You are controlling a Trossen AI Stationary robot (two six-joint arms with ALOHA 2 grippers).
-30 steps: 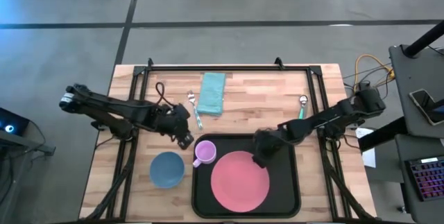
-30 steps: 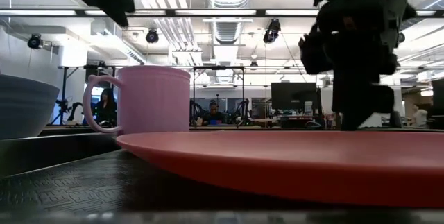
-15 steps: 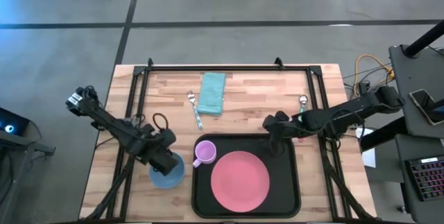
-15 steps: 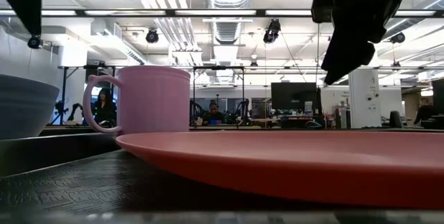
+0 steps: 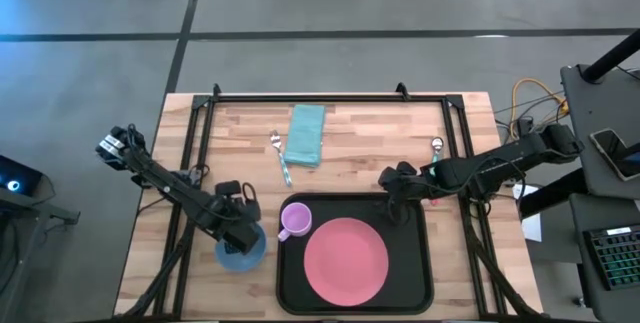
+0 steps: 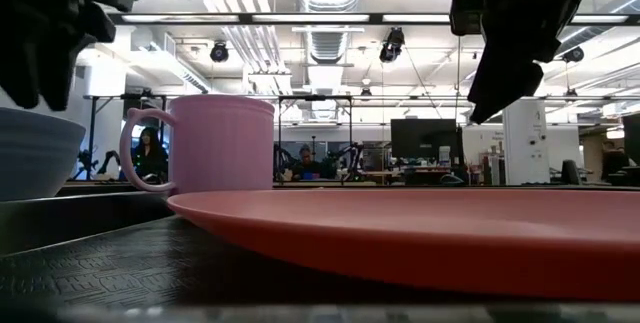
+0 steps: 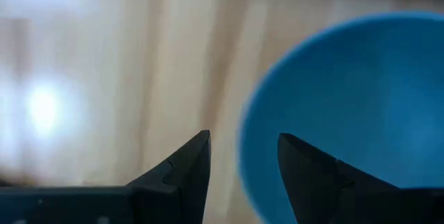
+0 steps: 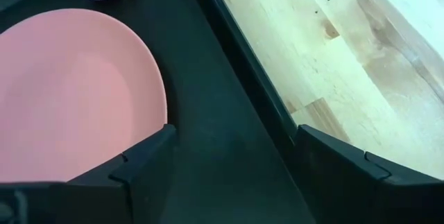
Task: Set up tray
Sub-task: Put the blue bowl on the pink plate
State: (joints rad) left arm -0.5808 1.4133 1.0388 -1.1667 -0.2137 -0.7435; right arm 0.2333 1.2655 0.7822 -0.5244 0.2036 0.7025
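Black and low-rimmed, the large rectangular serving tray (image 5: 420, 263) lay at the six o'clock side of my wooden slatted bench (image 5: 370, 138), a little toward four. On it sat the round pink plate (image 5: 345, 259), filling the middle, and the small lilac mug (image 5: 294, 221) stood at the plate's ten o'clock, close to it but whether touching I could not tell.

My left fingers (image 5: 240, 240) hung over the round blue bowl (image 5: 234, 256), which rested on the bench just beside the tray's nine o'clock edge. Seen from my left wrist, those fingers (image 7: 182, 175) stood parted with the bowl's rim (image 7: 250, 123) between them, and gripped nothing.

My right fingers (image 5: 393, 195) hovered at the tray's one o'clock corner, spread wide and empty; from that wrist one finger (image 8: 149, 160) showed above the plate's edge and the other above the tray's rim (image 8: 243, 64).

At twelve o'clock on the bench lay the folded teal cloth (image 5: 306, 134), with the metal fork (image 5: 281, 157) just beside it at its eight o'clock. A teal-handled metal spoon (image 5: 436, 152) lay at two o'clock, well apart from the cloth.
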